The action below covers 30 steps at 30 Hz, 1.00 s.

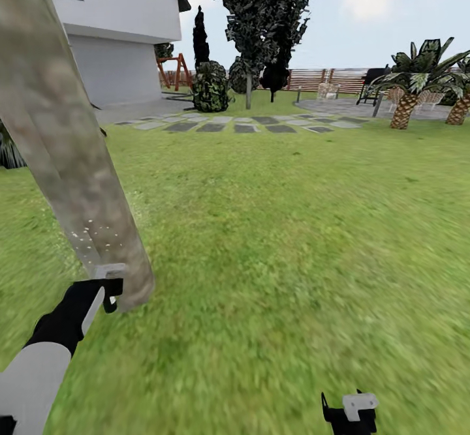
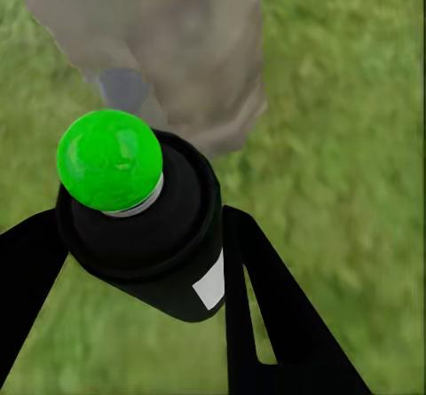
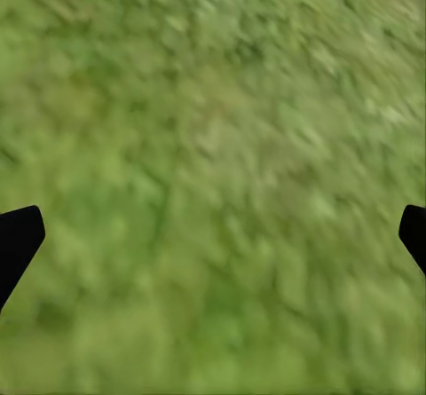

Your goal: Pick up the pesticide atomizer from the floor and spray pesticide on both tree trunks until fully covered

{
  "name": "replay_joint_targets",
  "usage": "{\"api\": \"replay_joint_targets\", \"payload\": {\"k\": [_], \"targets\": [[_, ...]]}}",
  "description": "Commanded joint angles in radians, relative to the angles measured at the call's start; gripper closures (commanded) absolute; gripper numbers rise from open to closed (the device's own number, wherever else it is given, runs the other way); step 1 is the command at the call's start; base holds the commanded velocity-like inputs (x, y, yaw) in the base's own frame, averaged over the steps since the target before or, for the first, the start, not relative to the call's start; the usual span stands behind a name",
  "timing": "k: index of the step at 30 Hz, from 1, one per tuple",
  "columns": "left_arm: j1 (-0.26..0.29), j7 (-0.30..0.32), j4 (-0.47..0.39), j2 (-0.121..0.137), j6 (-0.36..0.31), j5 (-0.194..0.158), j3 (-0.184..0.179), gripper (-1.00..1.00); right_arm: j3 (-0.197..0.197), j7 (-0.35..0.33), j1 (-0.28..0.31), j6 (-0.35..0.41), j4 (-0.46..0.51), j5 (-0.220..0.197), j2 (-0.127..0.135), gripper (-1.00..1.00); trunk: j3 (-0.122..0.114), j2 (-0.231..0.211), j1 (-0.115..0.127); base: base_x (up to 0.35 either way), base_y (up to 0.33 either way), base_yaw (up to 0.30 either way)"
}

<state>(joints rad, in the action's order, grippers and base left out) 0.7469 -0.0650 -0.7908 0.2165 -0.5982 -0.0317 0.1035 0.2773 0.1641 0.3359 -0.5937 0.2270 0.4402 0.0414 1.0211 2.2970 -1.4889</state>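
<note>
From the head camera, the left hand (image 1: 109, 291) is held low, right up against the foot of a big tree trunk (image 1: 62, 154) that leans across the left of the picture. Tiny white specks of pesticide (image 1: 94, 234) dot the bark just above the hand. The grass floor (image 1: 281, 239) spreads out wide, with grey stepping stones (image 1: 241, 124) and a white house (image 1: 121, 37) far back. A second tall tree (image 1: 251, 24) stands well away near the brown fence (image 1: 326, 79). The right hand (image 1: 352, 409) hangs low at the bottom edge, over bare grass. From the left wrist camera, the left hand (image 2: 133, 262) is closed around the pesticide atomizer (image 2: 142, 226), a dark bottle with a round green top, and its black fingers (image 2: 266, 306) press it on both sides. The bottle points at the base of the trunk (image 2: 177, 49), very near. From the right wrist camera, the two finger tips of the right hand (image 3: 213, 235) sit far apart at the edges, so that hand is open and holds nothing, with only grass (image 3: 213, 146) under it. I think the robot is spraying the first trunk. Specks show only low down, so next the bottle likely needs to go higher up the bark, and later over to the far tree.
</note>
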Motion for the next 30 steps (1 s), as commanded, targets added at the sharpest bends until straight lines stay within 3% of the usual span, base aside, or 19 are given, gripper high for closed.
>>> {"api": "replay_joint_targets", "payload": {"k": [1, 3, 4, 6, 8, 12, 15, 18, 21, 25, 27, 29, 30], "targets": [[0.000, -0.001, 0.001, 0.001, 0.001, 0.003, 0.002, 1.00, 0.000, 0.000, 0.000, 0.000, 0.000, 0.000, 0.000, -1.00, 0.000, 0.000, 0.000, 0.009, 0.000, 0.000], [0.000, -0.003, 0.002, 0.014, 0.001, 0.003, 0.007, 1.00, 0.000, 0.000, 0.000, 0.000, 0.000, 0.000, 0.000, -1.00, 0.000, 0.000, 0.000, 0.004, 0.000, 0.000], [-0.001, -0.005, 0.003, 0.042, 0.000, 0.003, 0.008, 1.00, -0.001, 0.000, -0.001, 0.000, 0.000, 0.000, 0.000, -1.00, 0.000, 0.000, 0.000, 0.000, 0.000, 0.000], [-0.009, -0.009, 0.018, 0.072, 0.001, 0.000, 0.010, 1.00, -0.001, 0.000, 0.000, 0.000, 0.000, 0.000, -0.001, -1.00, 0.000, 0.000, 0.000, 0.000, 0.000, 0.000], [-0.018, -0.010, 0.051, 0.082, 0.004, -0.001, 0.021, 1.00, -0.001, 0.000, 0.000, 0.000, 0.000, 0.000, -0.001, -1.00, 0.000, 0.000, 0.000, 0.000, 0.000, 0.055], [-0.024, -0.011, 0.114, 0.072, 0.114, -0.001, 0.028, 1.00, -0.001, 0.000, 0.000, 0.000, 0.000, 0.000, -0.002, -1.00, 0.000, 0.000, 0.000, 0.063, 0.000, 0.234], [-0.024, -0.012, 0.118, 0.027, 0.126, 0.003, 0.027, 1.00, -0.001, 0.000, 0.000, 0.000, 0.000, 0.000, -0.002, -1.00, 0.000, 0.000, 0.000, 0.306, 0.000, 0.079], [-0.024, -0.012, 0.118, 0.019, 0.127, 0.004, 0.028, 1.00, -0.001, 0.000, 0.000, 0.000, 0.000, 0.000, -0.002, -1.00, 0.000, 0.000, 0.000, 0.326, 0.000, 0.009], [-0.030, -0.009, 0.121, 0.035, 0.128, 0.003, 0.034, 1.00, -0.001, 0.000, 0.000, 0.000, 0.000, 0.000, -0.002, -1.00, 0.000, 0.000, 0.000, 0.089, 0.000, 0.029], [-0.073, -0.010, 0.122, 0.092, 0.130, 0.003, 0.036, 1.00, -0.001, 0.000, 0.000, 0.000, 0.000, 0.000, -0.002, -1.00, 0.000, 0.000, 0.000, 0.010, 0.000, 0.224], [-0.080, -0.010, 0.122, 0.093, 0.130, 0.003, 0.034, 1.00, -0.001, 0.000, 0.000, 0.000, 0.000, 0.000, -0.002, -1.00, 0.000, 0.000, 0.000, 0.001, 0.000, 0.274], [-0.083, -0.011, 0.122, 0.070, 0.134, 0.004, 0.029, 1.00, -0.001, 0.000, 0.000, 0.000, 0.000, 0.000, -0.002, -1.00, 0.000, 0.000, 0.000, 0.000, 0.000, 0.267], [-0.083, -0.028, 0.121, 0.039, 0.136, 0.004, 0.027, 1.00, -0.001, 0.000, 0.000, 0.000, 0.000, 0.000, -0.002, -1.00, 0.000, 0.000, 0.000, 0.000, 0.000, 0.123]]}}
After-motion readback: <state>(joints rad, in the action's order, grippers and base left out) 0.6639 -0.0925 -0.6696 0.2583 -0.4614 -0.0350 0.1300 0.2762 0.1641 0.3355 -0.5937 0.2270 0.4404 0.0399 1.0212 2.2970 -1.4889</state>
